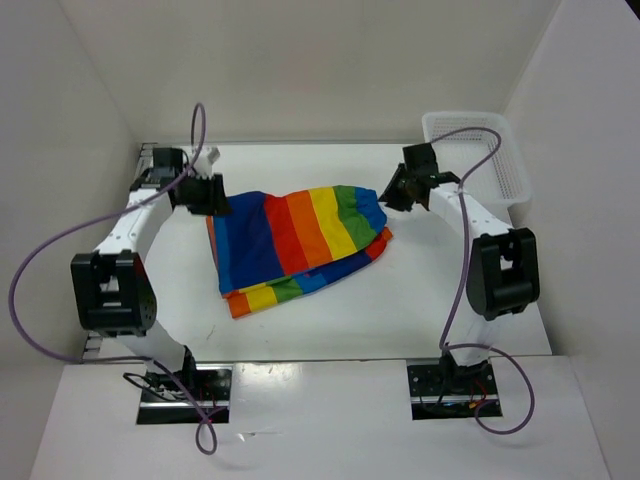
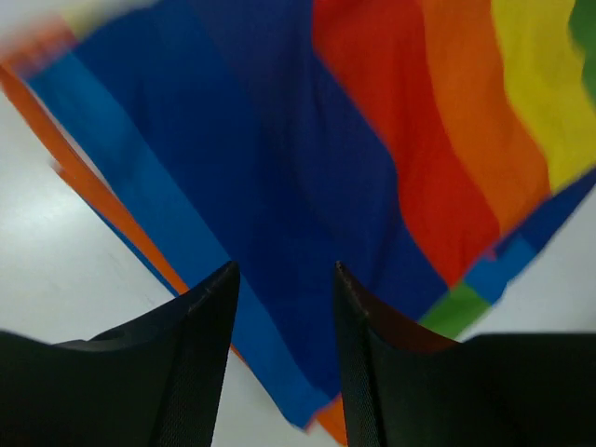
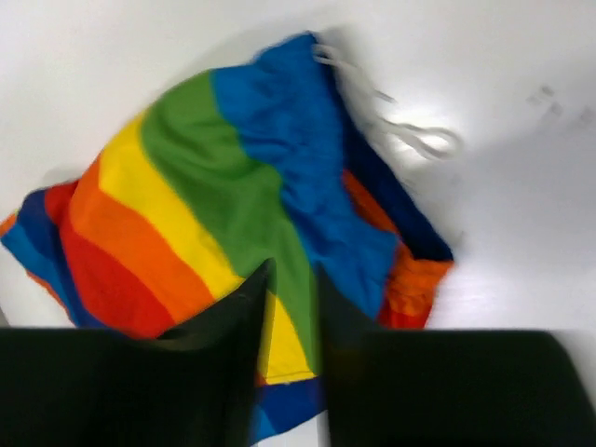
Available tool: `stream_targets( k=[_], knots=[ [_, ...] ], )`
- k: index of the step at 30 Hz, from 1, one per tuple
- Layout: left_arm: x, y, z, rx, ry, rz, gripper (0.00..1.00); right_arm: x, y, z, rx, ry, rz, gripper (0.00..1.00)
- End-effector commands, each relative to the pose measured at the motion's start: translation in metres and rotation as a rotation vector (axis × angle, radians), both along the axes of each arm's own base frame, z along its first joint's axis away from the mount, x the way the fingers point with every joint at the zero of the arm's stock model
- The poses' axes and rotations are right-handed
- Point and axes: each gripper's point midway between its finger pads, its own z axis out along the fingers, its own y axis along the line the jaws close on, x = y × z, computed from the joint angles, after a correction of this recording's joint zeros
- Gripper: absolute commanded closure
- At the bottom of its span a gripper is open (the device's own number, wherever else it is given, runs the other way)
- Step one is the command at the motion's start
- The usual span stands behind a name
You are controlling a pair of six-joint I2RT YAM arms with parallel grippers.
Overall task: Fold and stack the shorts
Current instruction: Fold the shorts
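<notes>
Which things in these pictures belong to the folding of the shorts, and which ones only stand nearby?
Belong to the job:
- the rainbow-striped shorts, lying doubled over on the table
- the left gripper, at the shorts' blue end
- the right gripper, at the green and blue end

Only standing nearby:
- the white mesh basket, at the far right corner

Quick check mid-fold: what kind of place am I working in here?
Probably a lab robot test cell: a white tabletop boxed in by plain white walls, holding rainbow-striped fabric shorts, with a white plastic mesh basket at its far right corner.
</notes>
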Motion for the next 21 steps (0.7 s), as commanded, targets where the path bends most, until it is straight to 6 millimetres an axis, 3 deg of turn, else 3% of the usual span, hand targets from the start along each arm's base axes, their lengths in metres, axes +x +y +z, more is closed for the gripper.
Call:
stream_targets(
  k=[1,3,4,5,7,10,14,15,21],
  knots=[
    [-0.075,-0.019,-0.043,-0.081,0.193,-0.054,0.48,-0.019,-0.022,-0.007,-0.026,0.006,0.008,0.41],
    [-0.104,-0.024,-0.049,-0.084,0.237,-0.061,0.41,-0.027,-0.026,-0.015,-0.037,0.023,0.034,0.23],
    [-0.115,-0.024,-0.053,-0.086,0.26,-0.061,0.37,-0.035,-0.026,-0.025,-0.037,0.05,0.05,0.19],
    [-0.133,-0.024,-0.061,-0.08,0.296,-0.054,0.32,-0.038,-0.025,-0.028,-0.017,0.064,0.06,0.19],
    [-0.15,-0.016,-0.071,-0.038,0.354,-0.026,0.31,-0.047,-0.02,-0.042,0.003,0.096,0.091,0.19],
    [-0.173,-0.015,-0.087,-0.013,0.414,-0.023,0.35,-0.05,-0.009,-0.051,0.058,0.11,0.123,0.31],
    [-0.177,-0.022,-0.091,-0.035,0.447,-0.043,0.4,-0.044,-0.01,-0.05,0.052,0.097,0.117,0.46],
    [-0.179,-0.024,-0.094,-0.033,0.461,-0.052,0.4,-0.038,-0.009,-0.042,0.054,0.076,0.118,0.46],
    [-0.179,-0.01,-0.108,0.045,0.487,-0.014,0.36,-0.03,-0.01,-0.042,0.041,0.073,0.119,0.46]
  ],
)
